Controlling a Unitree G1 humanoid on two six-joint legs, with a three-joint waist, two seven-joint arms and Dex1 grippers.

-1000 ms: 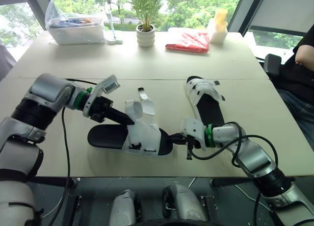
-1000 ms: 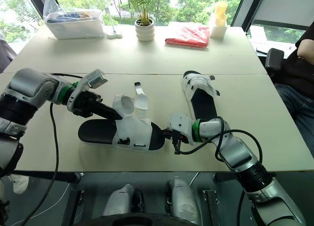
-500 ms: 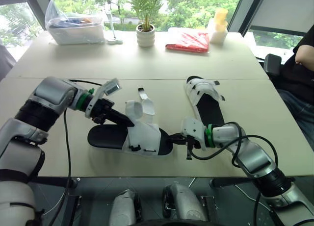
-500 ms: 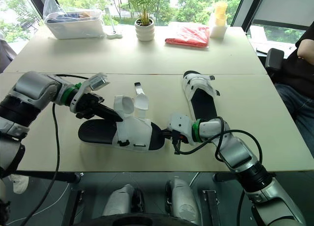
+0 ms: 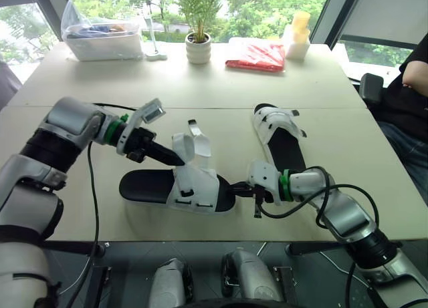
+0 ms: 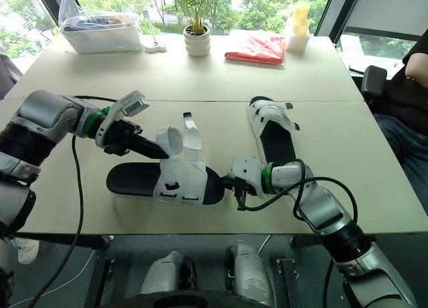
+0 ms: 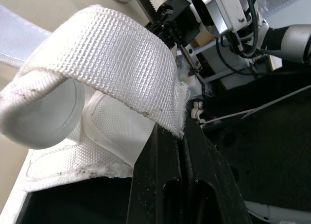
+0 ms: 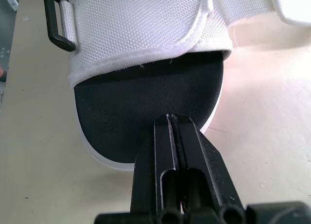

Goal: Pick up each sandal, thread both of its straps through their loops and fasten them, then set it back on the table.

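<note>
Table (image 5: 200, 87) holds both sandals. Near sandal (image 5: 150, 186) lies flat at front ctr, toe toward the right gripper (image 5: 235, 188). Far sandal (image 5: 284, 144) sits apart, further back on the right, straps apparently closed.

Near sandal looks light, w/ a foam-type sole of some stiffness. It prob. slides easily on the smooth top, so it needs pinning.

Left gripper (image 5: 175, 160) has its fingers clamped partway along one strap (image 7: 112, 54), which curls up off the sandal. Right gripper's fingers are pressed together, tips at the toe; can't tell if any sole rim is pinched btw them.

Strap is soft woven webbing and floppy, so best held near its tip. 2nd strap (image 5: 198, 139) stands loose just beside. Black loop (image 8: 60, 25) on the upper's side is small and rigid, a narrow target.
</note>
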